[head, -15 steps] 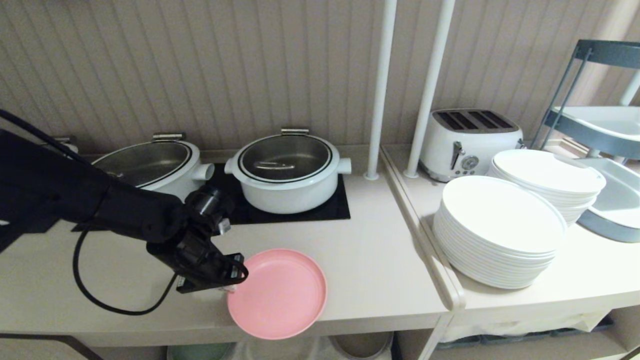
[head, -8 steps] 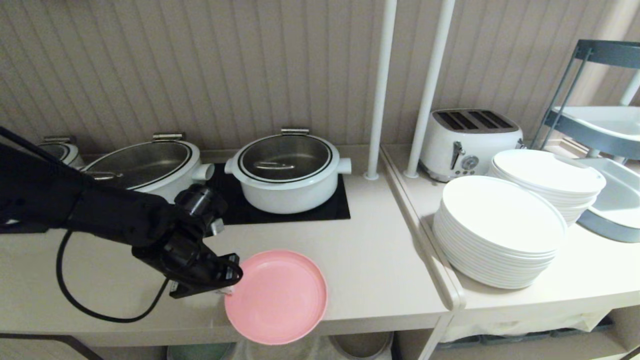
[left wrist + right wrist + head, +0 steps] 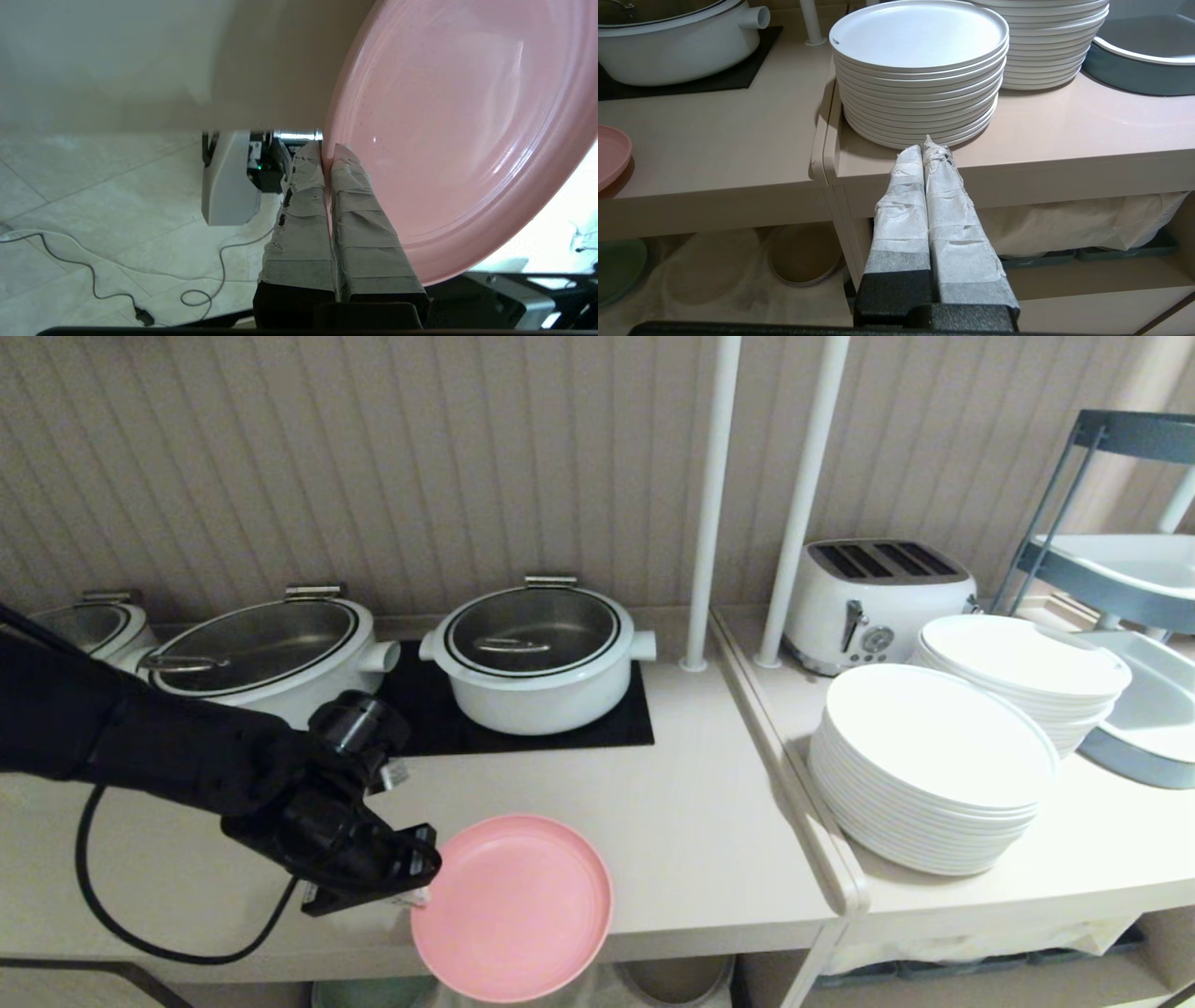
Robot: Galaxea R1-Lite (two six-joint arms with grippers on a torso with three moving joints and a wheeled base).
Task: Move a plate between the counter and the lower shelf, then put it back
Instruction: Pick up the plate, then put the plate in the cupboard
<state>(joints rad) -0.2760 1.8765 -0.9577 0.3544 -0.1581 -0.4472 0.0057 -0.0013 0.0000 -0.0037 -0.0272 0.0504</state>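
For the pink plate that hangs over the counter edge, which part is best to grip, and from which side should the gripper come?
Grip the raised rim of the pink plate, coming steeply down from above at the robot's left, one finger inside the rim and one outside. The plate is flat and shallow, so only its thin edge fits between jaws. The left gripper is shut on that left rim so, and part of the plate overhangs the counter, leaving room beneath.

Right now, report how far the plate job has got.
Done: the left gripper is shut on the rim of the pink plate. In hand: the plate overhangs the front edge of the counter, on its way off it. Left: setting it on the cloth-lined lower shelf, then returning it to the counter. The right gripper is shut and empty in front of the white plates.
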